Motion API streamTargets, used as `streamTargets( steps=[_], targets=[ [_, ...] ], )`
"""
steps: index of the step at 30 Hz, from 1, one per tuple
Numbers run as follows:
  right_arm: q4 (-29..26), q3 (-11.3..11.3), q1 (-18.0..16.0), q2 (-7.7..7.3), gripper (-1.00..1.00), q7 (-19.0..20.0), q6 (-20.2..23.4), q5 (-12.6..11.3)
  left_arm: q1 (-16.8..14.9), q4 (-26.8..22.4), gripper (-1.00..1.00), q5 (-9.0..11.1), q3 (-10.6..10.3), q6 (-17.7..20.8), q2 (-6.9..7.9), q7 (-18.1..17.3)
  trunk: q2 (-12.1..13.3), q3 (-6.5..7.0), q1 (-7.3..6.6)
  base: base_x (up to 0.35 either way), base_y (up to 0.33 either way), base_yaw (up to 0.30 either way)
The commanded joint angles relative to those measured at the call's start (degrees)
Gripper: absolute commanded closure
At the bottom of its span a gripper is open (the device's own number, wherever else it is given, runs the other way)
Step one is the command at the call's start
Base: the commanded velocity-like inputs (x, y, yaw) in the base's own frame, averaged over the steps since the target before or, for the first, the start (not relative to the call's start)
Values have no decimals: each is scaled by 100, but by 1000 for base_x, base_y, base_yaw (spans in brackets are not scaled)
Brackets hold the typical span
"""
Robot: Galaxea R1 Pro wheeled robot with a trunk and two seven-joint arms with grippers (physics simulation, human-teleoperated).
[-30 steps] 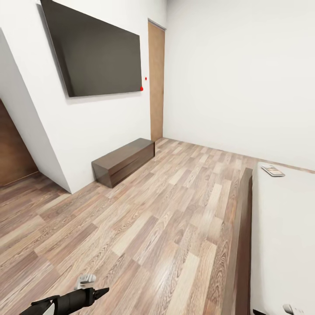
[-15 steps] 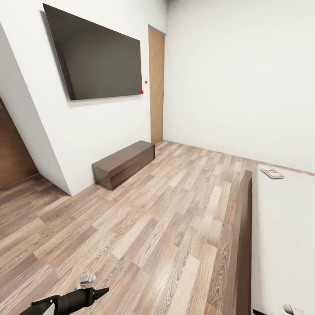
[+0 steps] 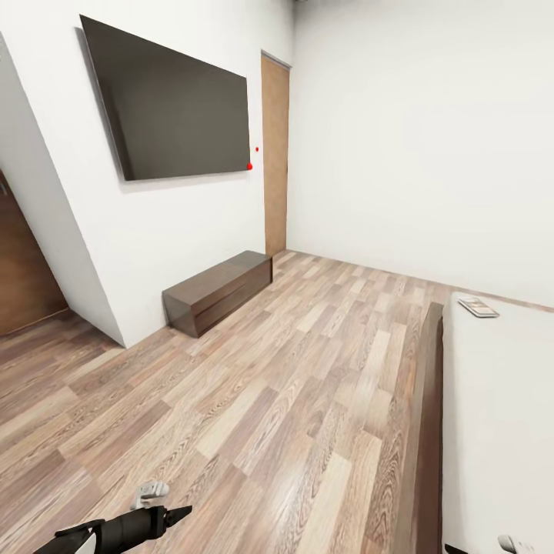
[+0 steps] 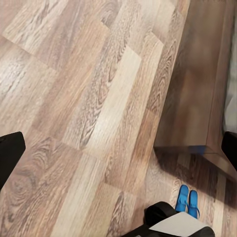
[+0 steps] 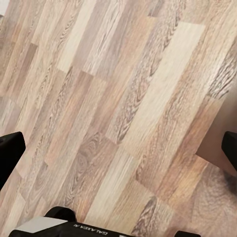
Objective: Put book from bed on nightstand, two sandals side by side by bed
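Reaching low across the head view's near left corner, the left arm (image 3: 115,531) lies almost level over the wood-plank floor (image 3: 269,400), its dark tip pointing toward the bed (image 3: 492,415). That bed, dark-framed with a pale mattress, runs along the right edge; the book (image 3: 478,307) rests flat on its far end. A long low bench (image 3: 219,291) sits against the white wall under a big dark screen (image 3: 173,108), beside a wooden door (image 3: 275,154).

From the left wrist view, the left gripper (image 4: 118,153) has its jaws spread wide above planks; the two sandals (image 4: 187,201) lie side by side, touching, near the bed frame's corner.

From the right wrist view, the right gripper (image 5: 118,153) likewise hangs spread over bare planks.
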Motion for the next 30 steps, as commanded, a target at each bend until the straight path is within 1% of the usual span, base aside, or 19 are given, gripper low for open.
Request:
streamTargets(
  steps=[1,20,30],
  targets=[
    [-1,-35,-4,0,-100,26,51,10,-3,-1,-100,19,22,54,0,-25,-3,4,0,0,0,0],
    [-2,-35,-4,1,-100,29,51,18,-3,-1,-100,19,19,54,0,-25,-3,178,0,0,0,0],
    [-3,-35,-4,1,-100,25,56,19,-3,-1,-100,19,16,54,0,-25,-3,194,0,0,0,0]
  ],
)
